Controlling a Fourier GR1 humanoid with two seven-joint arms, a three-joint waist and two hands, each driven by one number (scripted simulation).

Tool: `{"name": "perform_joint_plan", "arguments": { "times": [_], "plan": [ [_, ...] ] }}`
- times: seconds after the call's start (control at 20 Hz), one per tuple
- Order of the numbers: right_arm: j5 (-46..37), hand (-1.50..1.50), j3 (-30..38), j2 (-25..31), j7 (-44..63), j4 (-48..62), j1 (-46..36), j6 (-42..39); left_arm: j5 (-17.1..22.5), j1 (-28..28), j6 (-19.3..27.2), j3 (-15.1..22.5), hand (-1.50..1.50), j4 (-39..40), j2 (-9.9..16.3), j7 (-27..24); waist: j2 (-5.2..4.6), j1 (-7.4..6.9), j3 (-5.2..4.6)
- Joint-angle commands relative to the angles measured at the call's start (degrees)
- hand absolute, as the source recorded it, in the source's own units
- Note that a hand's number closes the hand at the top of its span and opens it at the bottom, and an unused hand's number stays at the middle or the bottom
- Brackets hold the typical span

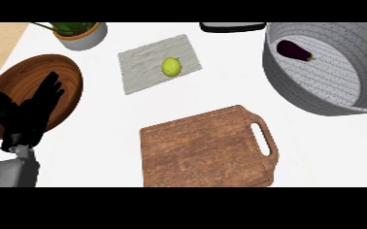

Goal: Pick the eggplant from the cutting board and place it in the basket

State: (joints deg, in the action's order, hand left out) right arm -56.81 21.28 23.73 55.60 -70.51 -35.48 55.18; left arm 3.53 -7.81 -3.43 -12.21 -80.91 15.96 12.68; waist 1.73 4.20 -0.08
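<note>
The dark purple eggplant (294, 50) lies inside the grey basket (344, 34) at the upper right, near its far wall. The wooden cutting board (204, 148) with a handle slot sits at the lower middle with nothing on it. My left hand (32, 111) shows at the left edge, fingers straight and pointing up, resting over a wooden bowl. My right hand shows nowhere in the head view.
A brown wooden bowl (68, 73) sits at the left under my hand. A grey mat (140, 70) carries a yellow-green lime (171, 67). A potted plant (80, 33) stands at the top left, a dark object (231, 27) at the top edge.
</note>
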Motion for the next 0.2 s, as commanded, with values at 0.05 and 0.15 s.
{"name": "perform_joint_plan", "arguments": {
  "times": [0.05,0.15],
  "plan": [
    [6.83,-1.50,-2.26,-0.74,1.36,-18.84,14.59,-9.26,-1.05,3.15,1.64,0.28,0.00,-1.76,-1.39,-1.01,0.24,1.17,-0.01],
    [8.73,-1.50,-2.92,-1.28,2.51,-26.58,20.71,-11.30,1.01,1.80,0.02,-1.26,0.00,-2.34,0.49,0.98,0.15,1.24,-0.03]
  ]
}}
